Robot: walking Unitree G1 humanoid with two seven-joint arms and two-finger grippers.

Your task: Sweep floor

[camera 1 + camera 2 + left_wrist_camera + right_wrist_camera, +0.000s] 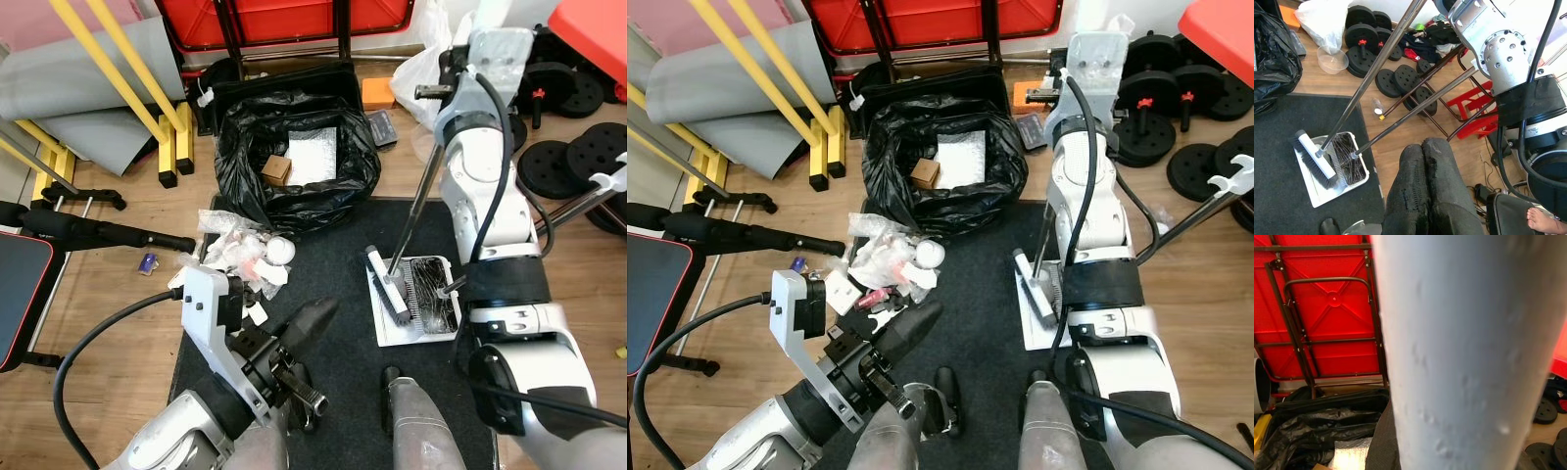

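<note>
We hold the broom handle (421, 201) up high w/ R gripper (443, 90), closed on it, so brush (384, 284) rests in dustpan (416, 304); L gripper (312, 318) closed, empty.

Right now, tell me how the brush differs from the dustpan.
The brush is a narrow head with dark bristles and a white top; the dustpan is a wide, flat white tray with a dark inside. The brush's metal handle rises steeply towards the right arm; the dustpan's handle leans off towards the weight plates. Both rest together on the black mat.
</note>
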